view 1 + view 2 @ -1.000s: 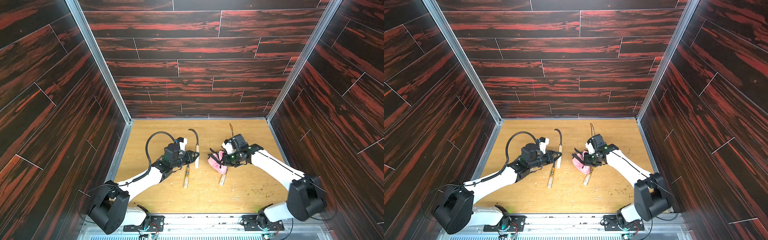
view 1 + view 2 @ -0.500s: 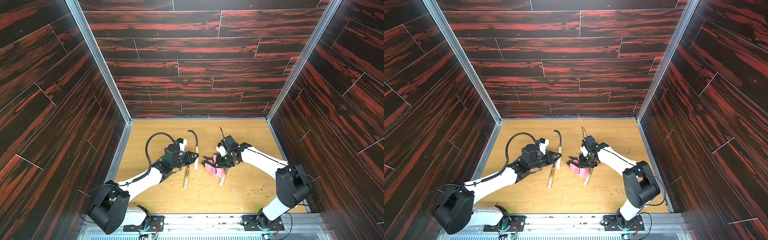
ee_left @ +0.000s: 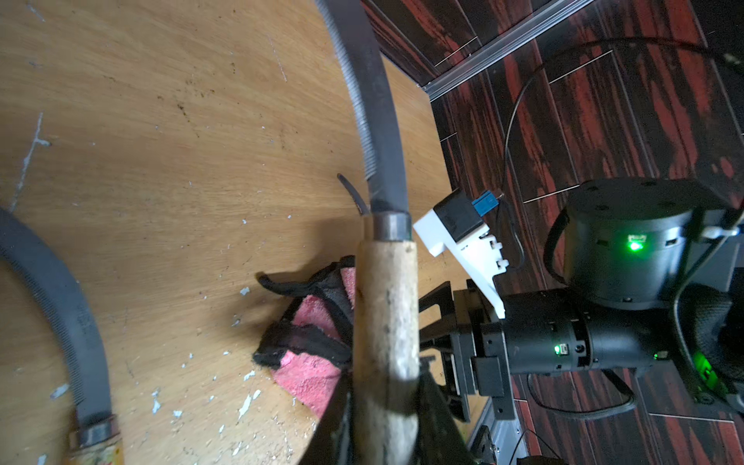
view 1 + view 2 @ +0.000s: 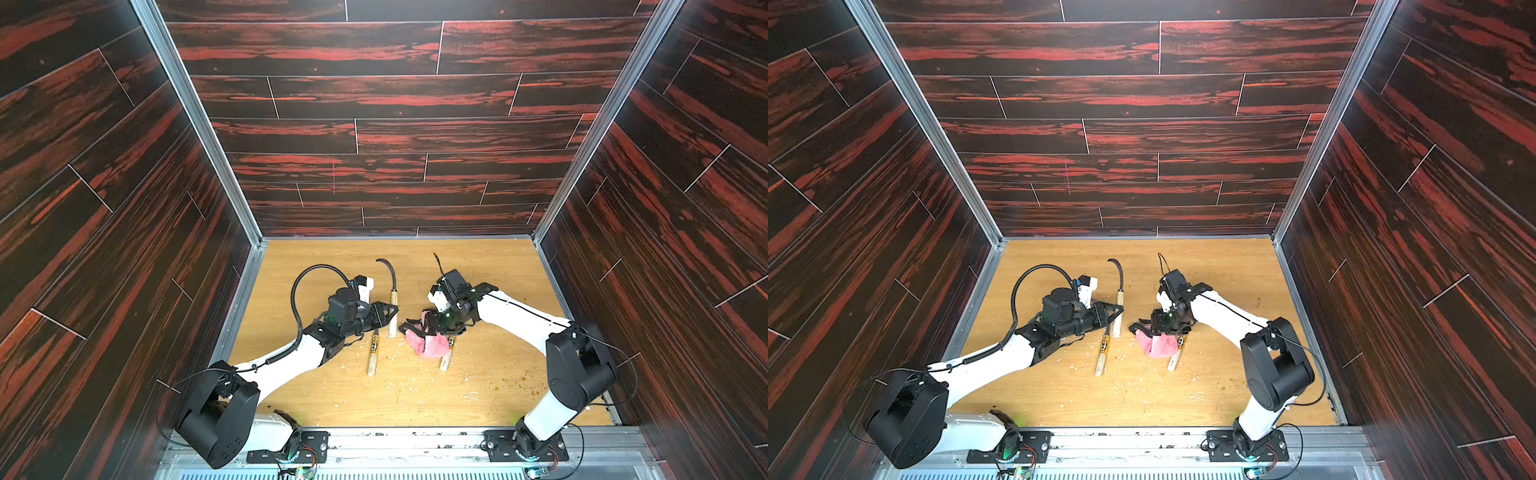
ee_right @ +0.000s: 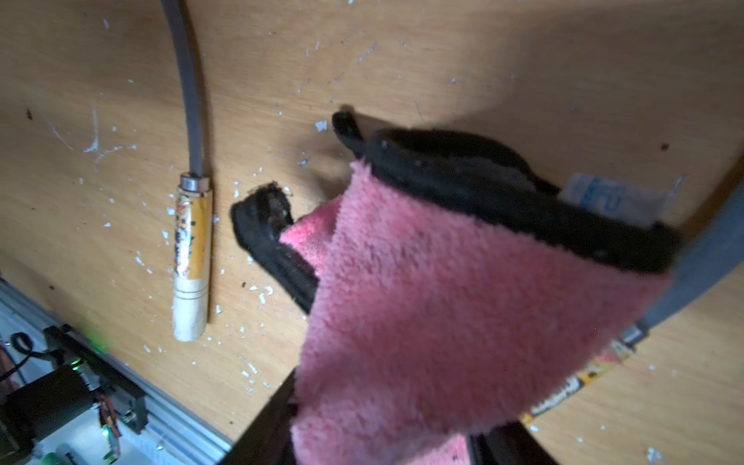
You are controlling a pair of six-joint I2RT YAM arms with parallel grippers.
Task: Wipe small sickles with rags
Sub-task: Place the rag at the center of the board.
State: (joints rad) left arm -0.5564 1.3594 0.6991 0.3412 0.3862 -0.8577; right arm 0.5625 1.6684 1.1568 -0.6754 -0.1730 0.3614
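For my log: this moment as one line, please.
left gripper: shut on plain sickle; right gripper: at pink rag; rag: over labelled sickle

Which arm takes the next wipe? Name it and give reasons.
Right. The right tool sits at the pink rag, which covers part of a labelled sickle. The left tool is shut on the handle of the plain-handled sickle, so it is busy and apart from the rag.

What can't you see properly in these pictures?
The right hand: in the right wrist view the pink rag covers its fingertips, so open or shut is unclear.
The sickle under the rag: in both top views rag and right hand hide its blade.
The leftmost sickle: in both top views the left hand covers its blade.
Its label: too blurred to read, right wrist view.
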